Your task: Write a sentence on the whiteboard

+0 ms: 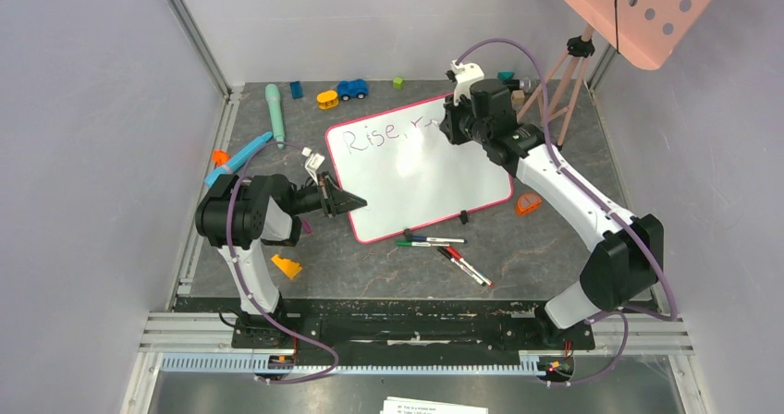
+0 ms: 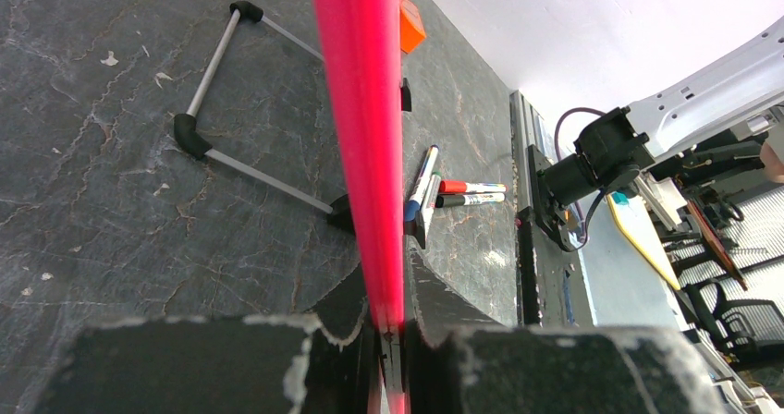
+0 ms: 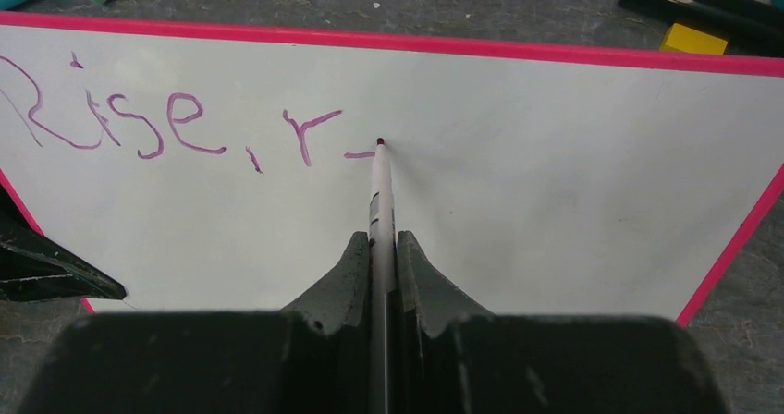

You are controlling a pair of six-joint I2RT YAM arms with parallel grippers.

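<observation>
From above, the whiteboard sits mid-desk, turned a little askew. The left end effector is pinched narrow on the board's near-left rim. The right end effector hovers over the far edge, at the end of the sentence, which so far reads "Rise, r". Loose markers lie on the desk just beside the board's near edge. A salmon perforated panel hangs at the far right.

In the left wrist view, the left end effector has its 2 fingers nearly together, with the whiteboard's pink rim clamped between them. The loose markers lie just past it.

In the right wrist view, the right end effector is closed tight on a marker pen. The pen's tip touches the whiteboard at the end of a short stroke after the "r". The sentence runs along the board's upper left, in purplish ink.
</observation>
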